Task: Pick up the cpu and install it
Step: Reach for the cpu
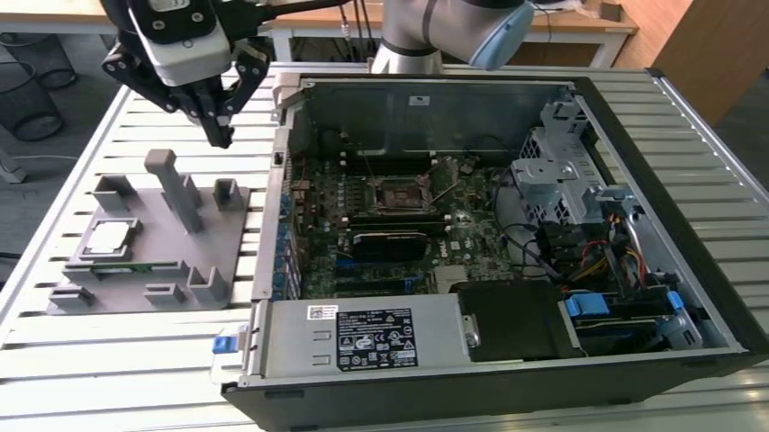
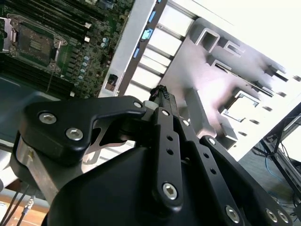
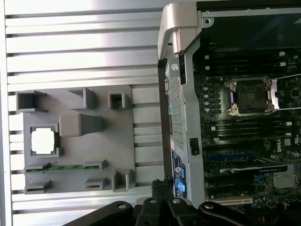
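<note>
My claw hangs pinched shut and empty near the tray. I'd open it wide, centre squarely over the cpu there, and descend level.

at the exterior view's upper edge the robot arm and the body of the gripper are cut off. the computer case runs out of the frame at the lower edge. the memory stick lies mostly hidden between the walls of the grey holder, so only a thin green strip shows. in the first wrist view the cpu is washed to a white patch, with no surface detail. in the second wrist view the holder is blurred and partly hidden behind the gripper's black linkage.
</note>
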